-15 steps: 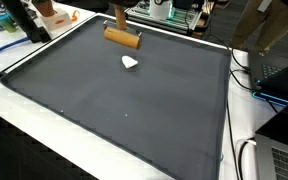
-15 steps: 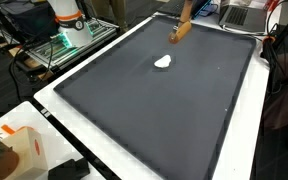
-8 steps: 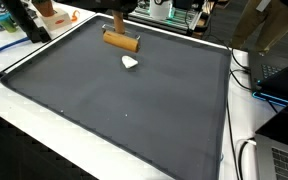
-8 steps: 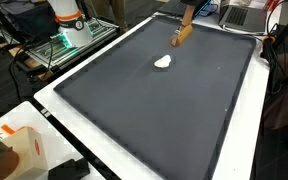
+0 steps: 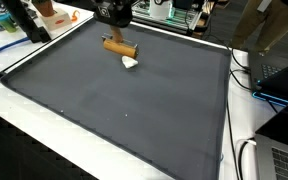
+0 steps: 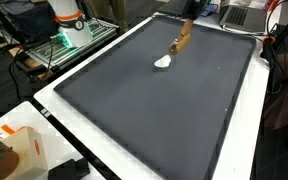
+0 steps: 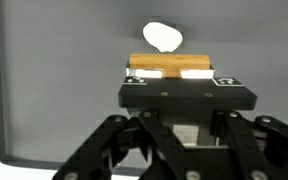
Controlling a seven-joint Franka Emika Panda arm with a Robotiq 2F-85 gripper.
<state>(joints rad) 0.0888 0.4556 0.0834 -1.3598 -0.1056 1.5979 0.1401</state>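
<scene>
The gripper [image 7: 171, 72] hangs pointing downward, its jaws seemingly clamped in a grip.

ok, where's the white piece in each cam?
Exterior view: white piece upper middle, on the dark mat, just below the wooden block.
Exterior view: upper centre, lower left of the block.
Wrist view: top centre, just beyond the block.
Shared landmark: the wooden block held in the gripper.

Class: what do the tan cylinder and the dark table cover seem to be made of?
The tan cylinder is probably unvarnished wood, judging by its matte, pale brown surface. The dark table cover is likely felt or rubber: flat, dull, glare-free.
</scene>
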